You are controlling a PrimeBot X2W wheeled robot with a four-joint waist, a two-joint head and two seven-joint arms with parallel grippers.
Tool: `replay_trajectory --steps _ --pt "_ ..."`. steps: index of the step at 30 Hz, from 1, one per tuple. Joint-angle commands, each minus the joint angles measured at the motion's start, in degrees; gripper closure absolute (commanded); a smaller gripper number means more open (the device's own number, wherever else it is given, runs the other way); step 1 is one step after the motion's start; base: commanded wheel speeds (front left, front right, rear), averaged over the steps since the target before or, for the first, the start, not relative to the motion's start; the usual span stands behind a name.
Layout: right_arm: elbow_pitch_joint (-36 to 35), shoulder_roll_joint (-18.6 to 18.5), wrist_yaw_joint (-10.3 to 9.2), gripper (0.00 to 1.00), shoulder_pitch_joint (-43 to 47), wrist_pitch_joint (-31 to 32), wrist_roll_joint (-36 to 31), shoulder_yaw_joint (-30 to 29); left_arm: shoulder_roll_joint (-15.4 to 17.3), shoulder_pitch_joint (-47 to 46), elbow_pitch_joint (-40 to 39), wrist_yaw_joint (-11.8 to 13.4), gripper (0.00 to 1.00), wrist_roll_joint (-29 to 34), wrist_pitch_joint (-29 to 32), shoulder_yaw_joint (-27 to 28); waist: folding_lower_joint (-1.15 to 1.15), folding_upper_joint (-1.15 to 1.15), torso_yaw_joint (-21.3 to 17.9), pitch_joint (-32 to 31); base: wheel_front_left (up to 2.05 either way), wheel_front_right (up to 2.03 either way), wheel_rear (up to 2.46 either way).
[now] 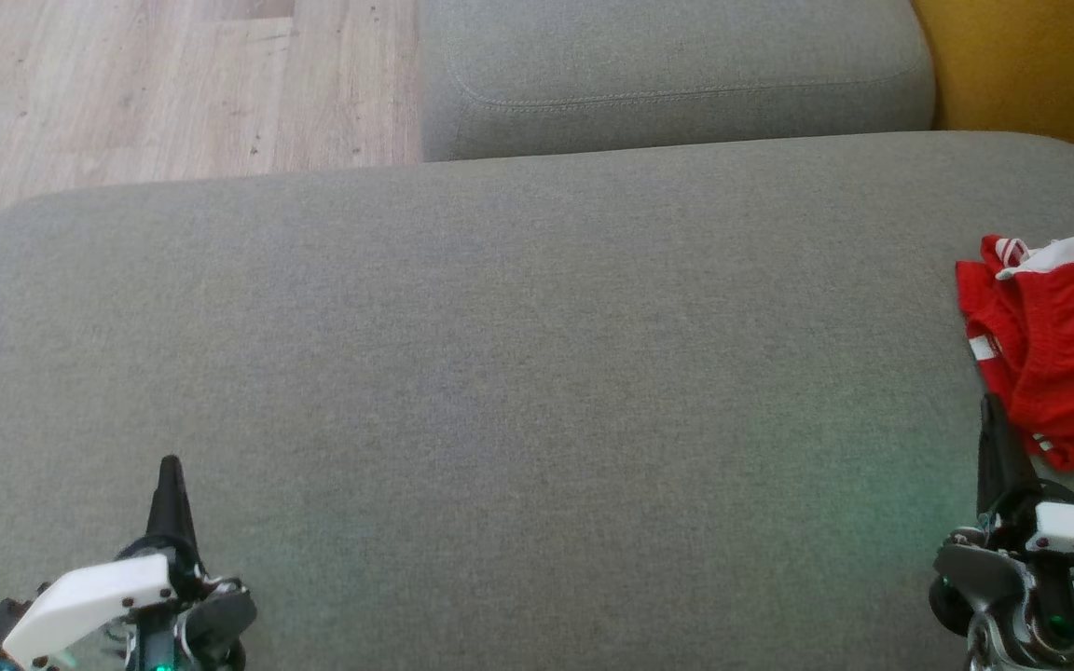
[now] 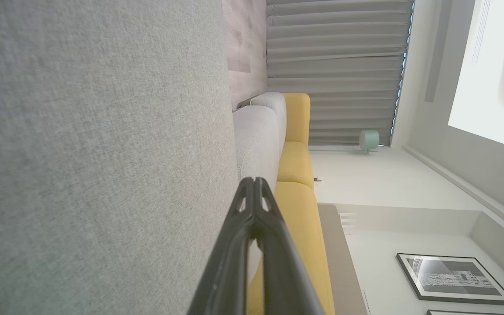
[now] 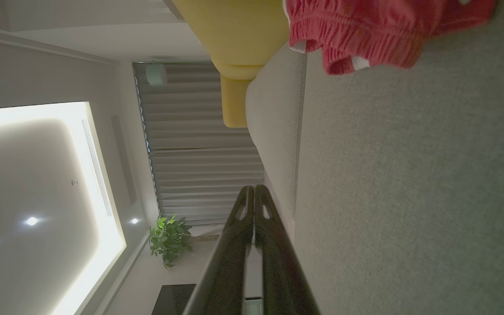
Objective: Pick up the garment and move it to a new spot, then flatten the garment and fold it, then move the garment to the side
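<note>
The garment [image 1: 1064,354] is a red piece with white trim, lying in a folded bundle at the far right of the grey sofa seat [image 1: 518,373]. In the right wrist view the garment [image 3: 365,30] sits at the top edge. My right gripper [image 1: 992,403] is shut with nothing in it, its tip just short of the garment's near edge. At the lower left my left gripper [image 1: 170,463] is shut and empty above bare cushion. Each wrist view shows its own fingers pressed together, the left gripper [image 2: 254,180] and the right gripper [image 3: 254,188].
A second grey cushion [image 1: 677,75] lies beyond the seat. Wooden floor [image 1: 155,84] shows at the top left and a yellow sofa part [image 1: 1031,65] at the top right. Curtains [image 2: 335,65] and a framed picture [image 2: 453,278] stand in the room behind.
</note>
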Motion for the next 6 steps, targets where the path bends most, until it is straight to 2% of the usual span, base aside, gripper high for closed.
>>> replay_trajectory --steps 1,6 --pt "-2.2 -0.2 0.45 1.00 -2.8 0.3 0.4 1.2 0.2 -2.8 -2.1 -0.4 1.00 -0.3 0.4 2.4 0.00 0.00 0.0 0.0 0.00 0.00 0.00" --pt "-2.2 -0.2 0.45 1.00 -2.8 0.3 0.4 1.2 0.2 -2.8 -2.1 -0.4 1.00 -0.3 0.4 2.4 0.00 0.00 0.0 0.0 0.00 0.00 0.00"
